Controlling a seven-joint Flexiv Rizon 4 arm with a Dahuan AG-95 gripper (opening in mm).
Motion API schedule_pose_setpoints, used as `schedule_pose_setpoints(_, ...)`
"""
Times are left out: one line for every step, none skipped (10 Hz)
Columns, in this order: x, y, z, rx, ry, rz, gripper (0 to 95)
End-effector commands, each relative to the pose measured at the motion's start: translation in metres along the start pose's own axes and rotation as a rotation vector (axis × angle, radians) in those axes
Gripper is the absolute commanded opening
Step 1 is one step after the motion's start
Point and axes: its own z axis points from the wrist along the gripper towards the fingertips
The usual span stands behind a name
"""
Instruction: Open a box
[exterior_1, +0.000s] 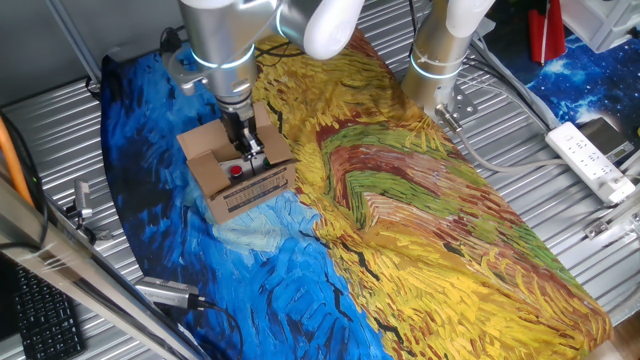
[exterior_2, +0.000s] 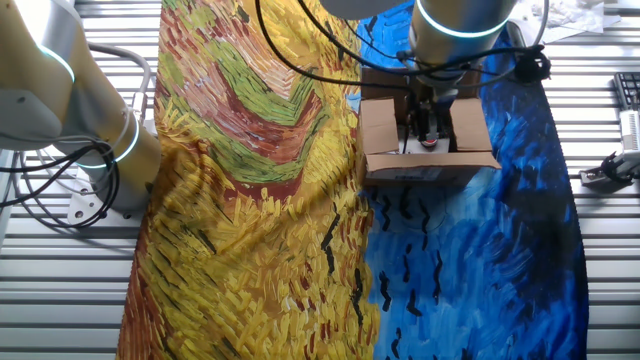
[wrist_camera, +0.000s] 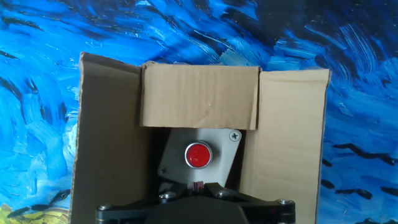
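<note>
The box (exterior_1: 250, 192) is a small brown carton on the blue part of the painted cloth, with dark printing on its brown side facing the camera. Its top is open: in the hand view the side flaps stand out left and right, and the far flap (wrist_camera: 199, 96) leans partly over the opening. Inside lies a pale grey unit with a red button (wrist_camera: 198, 154). My gripper (exterior_1: 247, 155) points straight down into the opening, also seen in the other fixed view (exterior_2: 428, 135). Its fingers sit close together at the bottom edge of the hand view (wrist_camera: 198, 185), holding nothing I can make out.
The cloth (exterior_1: 420, 220) covers the ribbed metal table. A second arm's base (exterior_1: 440, 50) stands at the back of the table. A white power strip (exterior_1: 590, 160) lies at the right. A keyboard (exterior_1: 40, 310) sits at the front left.
</note>
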Motion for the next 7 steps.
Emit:
schedule_pose_setpoints(0.002, 0.000, -0.001, -0.002, 0.005, 0.003, 0.0)
schedule_pose_setpoints(0.004, 0.001, -0.002, -0.003, 0.009, 0.004, 0.0)
schedule_pose_setpoints(0.005, 0.001, -0.003, -0.004, 0.012, 0.005, 0.0)
schedule_pose_setpoints(0.007, 0.001, -0.004, -0.005, 0.015, 0.006, 0.0)
schedule_pose_setpoints(0.010, 0.001, -0.006, -0.007, 0.018, 0.008, 0.0)
schedule_pose_setpoints(0.012, 0.001, -0.006, -0.008, 0.019, 0.008, 0.0)
schedule_pose_setpoints(0.015, 0.001, -0.007, -0.011, 0.022, 0.009, 0.0)
